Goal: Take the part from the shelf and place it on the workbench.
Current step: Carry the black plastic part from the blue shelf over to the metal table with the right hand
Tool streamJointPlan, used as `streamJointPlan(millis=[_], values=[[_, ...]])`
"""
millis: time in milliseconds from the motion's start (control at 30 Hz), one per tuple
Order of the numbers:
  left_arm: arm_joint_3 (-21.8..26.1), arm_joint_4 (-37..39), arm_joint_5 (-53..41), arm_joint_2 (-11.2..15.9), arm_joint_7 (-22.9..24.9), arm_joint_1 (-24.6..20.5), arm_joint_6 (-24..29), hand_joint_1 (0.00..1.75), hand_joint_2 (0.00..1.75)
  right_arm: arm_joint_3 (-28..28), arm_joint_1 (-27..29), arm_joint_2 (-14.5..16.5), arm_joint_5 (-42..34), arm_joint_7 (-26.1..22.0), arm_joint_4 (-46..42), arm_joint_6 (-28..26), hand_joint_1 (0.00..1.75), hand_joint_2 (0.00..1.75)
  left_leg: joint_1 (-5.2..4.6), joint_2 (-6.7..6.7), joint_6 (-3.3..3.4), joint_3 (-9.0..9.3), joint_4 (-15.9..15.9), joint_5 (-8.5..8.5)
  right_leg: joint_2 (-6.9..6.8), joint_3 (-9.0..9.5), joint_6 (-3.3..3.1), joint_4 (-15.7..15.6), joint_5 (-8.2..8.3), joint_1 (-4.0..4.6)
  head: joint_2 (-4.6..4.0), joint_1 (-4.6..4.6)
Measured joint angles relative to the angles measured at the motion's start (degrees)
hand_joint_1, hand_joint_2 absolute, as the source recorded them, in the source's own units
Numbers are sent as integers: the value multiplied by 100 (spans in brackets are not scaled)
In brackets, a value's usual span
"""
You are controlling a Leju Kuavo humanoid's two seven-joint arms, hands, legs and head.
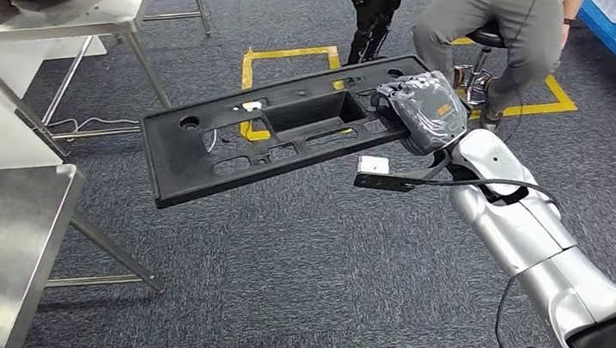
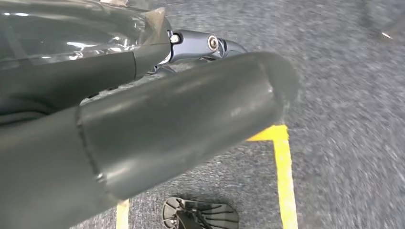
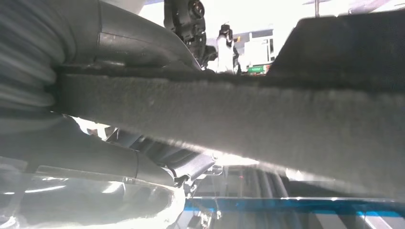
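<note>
Right hand (image 1: pixel 426 114) clamps one end of the long black part (image 1: pixel 283 129), carrying it flat over the carpet so it clears the table legs. Steel counter (image 1: pixel 8 231) waits off to the left, well apart. Left hand (image 2: pixel 143 133) hangs over the floor; can't tell how its fingers lie. A seated person (image 1: pixel 511 6) watches.

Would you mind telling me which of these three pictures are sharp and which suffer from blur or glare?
Head view: sharp and evenly lit, the black part and right hand crisp. Left wrist view: the carpet is smeared and the left hand soft. Right wrist view: the part's edge is out of focus against a blown-out background.
</note>
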Motion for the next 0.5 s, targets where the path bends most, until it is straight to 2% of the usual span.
streamJointPlan(millis=[33,67,100,133,167,200,233,267,333,400,433,467,500], values=[[1,0,-1,1,23,6,-5,0,0,-2,12,-19,-2,-1,-1,-3,169,175,7,-75,-13,0,2,10,16,112,57,-237,123,-26,0,-1],[2,0,-3,2,70,10,-23,0,0,-7,15,-35,-5,-2,-1,-4,169,175,17,-146,-33,-2,4,20,75,306,120,-638,288,-65,0,1],[3,0,-15,5,159,10,-64,0,0,-13,11,-49,-10,-3,-2,-5,169,175,18,-212,-62,-14,11,32,168,496,161,-1033,427,-91,0,0],[4,1,-42,7,310,5,-135,0,0,-19,4,-55,-17,-5,-3,-6,169,175,18,-271,-98,-33,15,46,243,640,170,-1335,530,-98,0,-1],[3,2,-80,9,533,1,-237,0,0,-22,-2,-55,-23,-7,-4,-5,169,175,15,-324,-141,-56,13,66,297,716,152,-1508,586,-94,0,-4],[1,6,-123,11,781,4,-344,0,0,-20,-7,-44,-27,-9,-4,-2,169,175,15,-372,-185,-79,1,91,292,726,111,-1544,601,-66,0,-8],[-1,13,-170,13,1030,15,-439,0,0,-14,-12,-26,-30,-10,-4,3,169,175,24,-417,-226,-98,-18,118,238,720,65,-1548,627,-52,0,-11],[-7,21,-222,16,1285,29,-516,0,0,-6,-22,-5,-30,-10,-4,15,169,175,35,-406,-254,-119,-17,123,183,713,24,-1553,650,-62,0,-13],[-30,34,-348,24,1786,45,-591,0,0,11,-47,38,-31,-8,-7,34,169,175,33,-151,-283,-238,204,-41,79,705,-76,-1570,693,-76,0,-45],[-78,38,-474,32,2312,31,-614,0,0,19,-57,54,-34,-1,-13,40,169,175,24,176,-296,-515,860,-431,-45,696,-162,-1572,705,-34,0,-80],[-103,39,-521,35,2507,25,-613,0,0,20,-56,51,-35,4,-14,40,169,175,27,243,-302,-659,1211,-599,-116,692,-189,-1571,702,-5,0,-84],[-129,40,-564,39,2683,21,-608,0,0,24,-54,49,-34,10,-15,40,169,175,29,270,-303,-752,1457,-695,-190,687,-195,-1571,699,20,0,-83],[-150,42,-595,46,2829,21,-597,0,0,30,-51,49,-33,14,-16,41,169,175,28,285,-297,-752,1513,-691,-258,681,-199,-1570,697,39,0,-84]])
